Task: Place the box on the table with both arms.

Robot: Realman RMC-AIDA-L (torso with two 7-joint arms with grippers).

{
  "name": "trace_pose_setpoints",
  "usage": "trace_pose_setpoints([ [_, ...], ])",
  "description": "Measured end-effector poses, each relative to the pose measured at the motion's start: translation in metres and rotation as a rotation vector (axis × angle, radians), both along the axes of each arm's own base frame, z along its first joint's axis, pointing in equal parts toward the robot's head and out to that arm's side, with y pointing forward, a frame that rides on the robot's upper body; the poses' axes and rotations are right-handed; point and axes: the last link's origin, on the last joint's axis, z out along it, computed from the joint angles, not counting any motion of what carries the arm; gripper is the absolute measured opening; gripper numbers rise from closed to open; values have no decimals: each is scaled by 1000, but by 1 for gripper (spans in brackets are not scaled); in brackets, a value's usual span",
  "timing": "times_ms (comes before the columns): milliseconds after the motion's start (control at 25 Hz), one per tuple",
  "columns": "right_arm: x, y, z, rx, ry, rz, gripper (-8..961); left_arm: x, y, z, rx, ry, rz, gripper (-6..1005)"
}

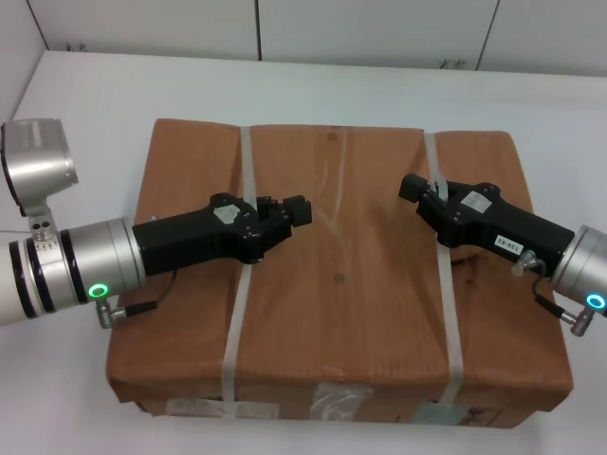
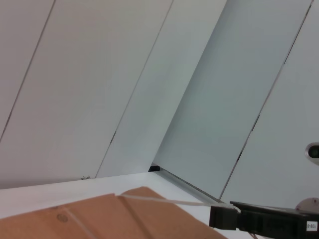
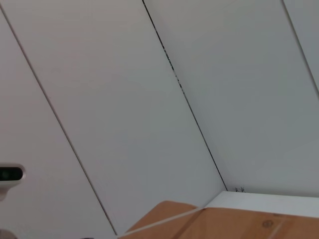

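The box (image 1: 341,313), wrapped in brown paper, fills the middle of the head view, with tape and labels on its near side. Two whitish straps run across it, the left strap (image 1: 232,332) and the right strap (image 1: 450,313). My left gripper (image 1: 296,211) lies across the box top and crosses the left strap, pointing inward. My right gripper (image 1: 413,188) crosses the right strap, pointing inward too. In the left wrist view the right strap (image 2: 169,201) runs taut above the box (image 2: 99,219) to the right gripper (image 2: 224,217). The white table (image 1: 85,95) shows around the box.
Grey wall panels (image 1: 379,28) stand behind the table's far edge. The table (image 3: 269,201) and a box corner (image 3: 224,224) show low in the right wrist view. Bare tabletop lies left, right and beyond the box.
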Motion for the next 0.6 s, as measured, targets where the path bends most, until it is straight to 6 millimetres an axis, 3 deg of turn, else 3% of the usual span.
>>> trace_pose_setpoints([
  [320, 0, 0, 0, 1, -2, 0, 26, -1, 1, 0, 4, 5, 0, 98],
  [600, 5, 8, -6, -5, -62, -48, 27, -14, 12, -8, 39, 125, 65, 98],
])
